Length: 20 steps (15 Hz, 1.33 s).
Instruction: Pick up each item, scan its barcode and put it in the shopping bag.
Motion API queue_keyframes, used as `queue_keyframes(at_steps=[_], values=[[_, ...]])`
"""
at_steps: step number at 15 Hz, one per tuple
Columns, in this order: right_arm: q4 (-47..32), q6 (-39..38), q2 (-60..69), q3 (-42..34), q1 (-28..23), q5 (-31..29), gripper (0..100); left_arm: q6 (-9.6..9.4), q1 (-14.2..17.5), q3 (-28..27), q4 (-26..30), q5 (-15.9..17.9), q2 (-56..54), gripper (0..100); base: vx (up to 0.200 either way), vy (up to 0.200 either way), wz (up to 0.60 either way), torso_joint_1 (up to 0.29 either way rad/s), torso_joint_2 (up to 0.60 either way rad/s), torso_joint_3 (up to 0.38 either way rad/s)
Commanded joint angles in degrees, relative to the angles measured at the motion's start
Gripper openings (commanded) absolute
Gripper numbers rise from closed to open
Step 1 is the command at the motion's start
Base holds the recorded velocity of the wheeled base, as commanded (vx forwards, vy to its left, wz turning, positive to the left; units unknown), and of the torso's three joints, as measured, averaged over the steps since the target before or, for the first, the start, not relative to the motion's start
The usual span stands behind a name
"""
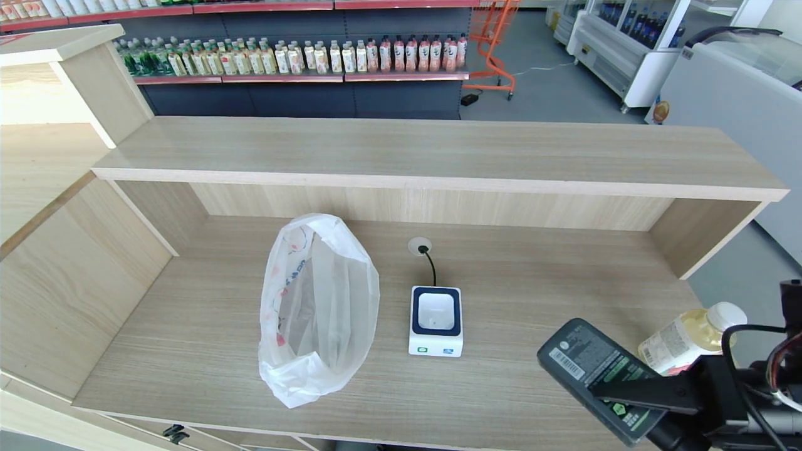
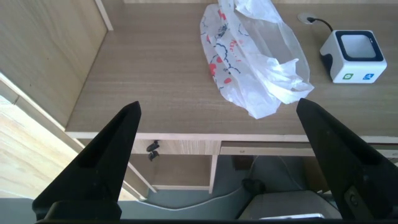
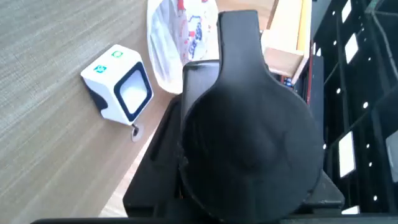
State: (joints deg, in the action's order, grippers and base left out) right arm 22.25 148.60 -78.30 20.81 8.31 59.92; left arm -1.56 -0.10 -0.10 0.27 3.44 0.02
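Both fingers of the right gripper [image 1: 620, 394] are closed on a dark flat pack [image 1: 583, 363] with a white barcode label, in the lower right of the head view. The pack is tilted, and its labelled end points to the upper left, with the label turned up toward the camera. Just behind it, at the right edge, a clear plastic bottle [image 1: 689, 338] with yellowish liquid and a white cap leans with its cap toward the upper right; the pack and the arm hide its lower part.

The left gripper [image 2: 219, 104] is spread wide and holds nothing. Its two dark fingers [image 2: 106, 162] stand over the front edge of the light wooden counter [image 1: 532, 282].

On the counter, in the middle of the head view, sits a small white box-shaped scanner [image 1: 436, 319] [image 2: 352, 55] [image 3: 121, 90] with a dark blue frame around its window. A black cable [image 1: 431, 266] runs from it to a round hole above it. Just left of the scanner, apart from it, lies a thin white plastic shopping bag [image 1: 316, 307] [image 2: 249, 56] with red and blue print, its mouth open.

Across the top of the head view, a store shelf [image 1: 294, 56] carries rows of drink bottles.
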Motion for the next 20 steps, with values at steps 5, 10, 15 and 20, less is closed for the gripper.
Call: queue_keyframes(at_steps=[5,10,15,20], values=[[-5.2,11.71,-6.51,2.04,11.99,4.07,0,-0.02,0.01,0.01,0.0,-0.01,-0.02,100,0.0,0.0,0.0,0.0,0.0,0.0],[-1.77,13.29,-13.11,3.18,13.66,4.68,0,-0.02,0.01,0.01,0.0,-0.01,-0.02,100,0.0,0.0,0.0,0.0,0.0,0.0],[-1.68,14.61,-18.03,6.44,13.92,4.77,0,-0.02,0.01,0.01,0.0,-0.01,-0.02,100,0.0,0.0,0.0,0.0,0.0,0.0],[-1.51,14.96,-19.79,9.07,14.01,6.97,0,-0.02,0.01,0.1,0.0,-0.1,-0.02,100,0.0,0.0,0.0,0.0,0.0,0.0]])
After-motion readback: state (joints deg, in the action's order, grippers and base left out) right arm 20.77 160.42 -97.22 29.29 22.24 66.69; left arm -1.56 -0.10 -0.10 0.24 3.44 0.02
